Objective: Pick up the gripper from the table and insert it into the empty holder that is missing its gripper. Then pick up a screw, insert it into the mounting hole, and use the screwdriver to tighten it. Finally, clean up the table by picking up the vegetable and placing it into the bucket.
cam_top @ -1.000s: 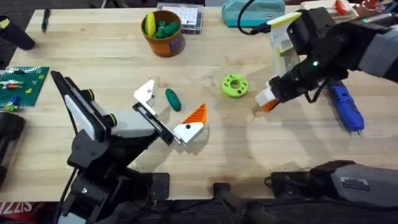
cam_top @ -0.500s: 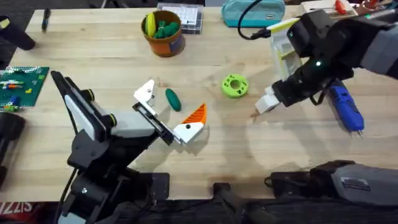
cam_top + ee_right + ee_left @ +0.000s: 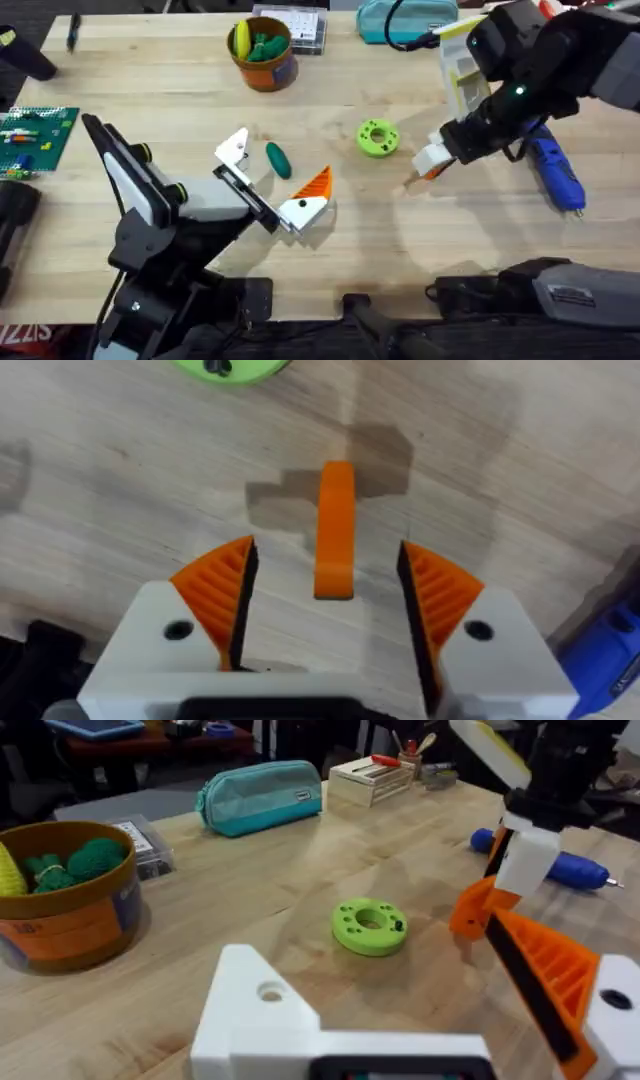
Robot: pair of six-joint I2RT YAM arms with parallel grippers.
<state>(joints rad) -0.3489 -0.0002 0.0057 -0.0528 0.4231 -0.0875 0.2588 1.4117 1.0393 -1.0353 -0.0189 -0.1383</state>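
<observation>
Orange-tipped gripper [image 3: 336, 530] now sits centred between the right end effector's [image 3: 325, 610] spread pads after its small shift; closing likely comes next.

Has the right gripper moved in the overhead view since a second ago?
Yes, slightly. Measured against the lime-green ring, the right gripper has moved slightly away from the ring.

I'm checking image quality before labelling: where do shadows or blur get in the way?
Right wrist view: the gripper throws a blocky shadow on the table, edges sharp. Left wrist view: the near holder looks soft. Overhead view: evenly lit, faint shadows.
</observation>
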